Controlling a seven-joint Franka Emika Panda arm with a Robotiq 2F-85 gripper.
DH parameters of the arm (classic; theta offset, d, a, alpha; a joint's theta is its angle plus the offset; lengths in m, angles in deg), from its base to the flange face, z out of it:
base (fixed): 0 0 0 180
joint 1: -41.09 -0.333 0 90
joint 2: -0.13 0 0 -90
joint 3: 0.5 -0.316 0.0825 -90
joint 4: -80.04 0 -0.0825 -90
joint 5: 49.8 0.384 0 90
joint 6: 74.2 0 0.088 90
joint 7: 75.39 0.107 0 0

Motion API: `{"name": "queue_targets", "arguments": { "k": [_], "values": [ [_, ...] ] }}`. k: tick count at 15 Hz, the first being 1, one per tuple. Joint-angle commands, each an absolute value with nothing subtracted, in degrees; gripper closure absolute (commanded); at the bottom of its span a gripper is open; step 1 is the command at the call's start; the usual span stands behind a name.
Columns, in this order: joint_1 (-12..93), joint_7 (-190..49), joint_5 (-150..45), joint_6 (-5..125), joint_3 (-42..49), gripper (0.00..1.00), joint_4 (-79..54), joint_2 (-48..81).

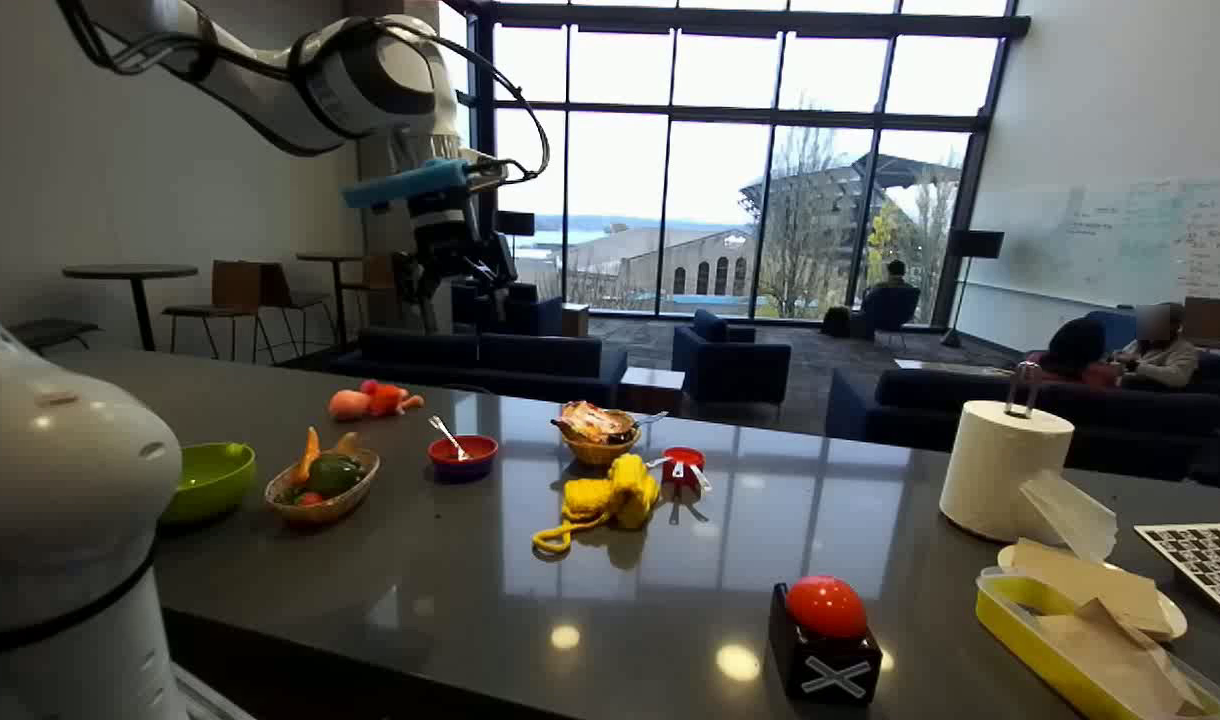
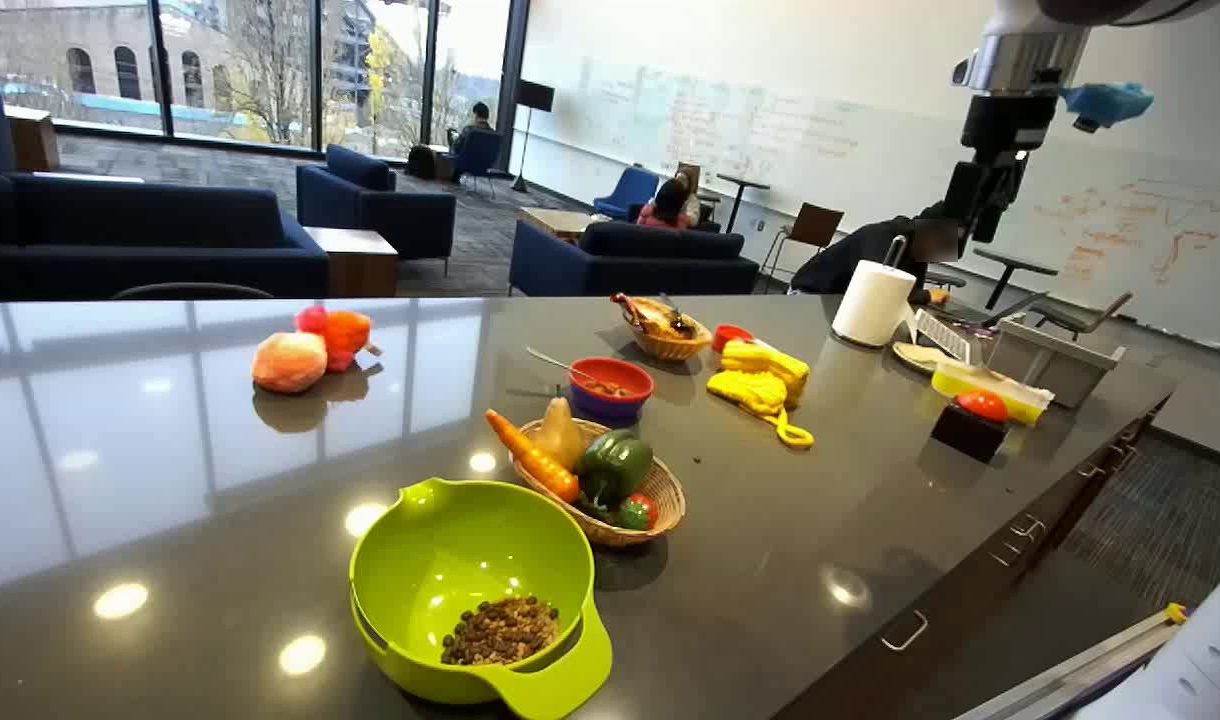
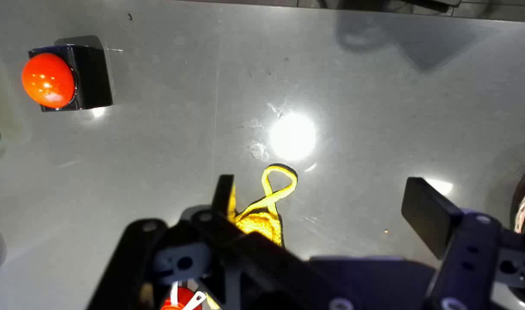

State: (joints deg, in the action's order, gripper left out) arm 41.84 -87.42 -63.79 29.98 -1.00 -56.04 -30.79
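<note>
Below gripper (image 3: 323,201): yellow bundle (image 3: 260,224), loop (image 3: 273,197) toward drawer-side counter edge (image 3: 262,7).

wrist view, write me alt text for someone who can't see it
Open, empty pincer above a glossy gray countertop, with a yellow bundle and its looped cord lying below, the bundle partly hidden by the pincer. At upper left sits a black box with a red dome button; part of a red container shows at the bottom edge.

The two-fingered gripper (image 3: 325,206) looks black to me, the textured cord-looped bundle (image 2: 758,385) bright yellow, the domed button (image 1: 827,606) orange-red, its boxy base (image 1: 820,660) black with a grey X (image 1: 838,678).
</note>
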Motion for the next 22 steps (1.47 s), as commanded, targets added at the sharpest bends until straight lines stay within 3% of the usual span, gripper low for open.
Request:
{"name": "queue_targets", "arguments": {
  "k": [1,11,22],
  "values": [
    [41.0,-87.09,-64.12,29.77,-0.33,0.0,-55.86,-30.76],
    [40.78,-87.33,-63.96,29.88,-0.33,0.0,-55.76,-30.23],
    [37.59,-90.68,-62.73,37.69,-0.69,0.0,-51.8,-18.31]
  ]
}}
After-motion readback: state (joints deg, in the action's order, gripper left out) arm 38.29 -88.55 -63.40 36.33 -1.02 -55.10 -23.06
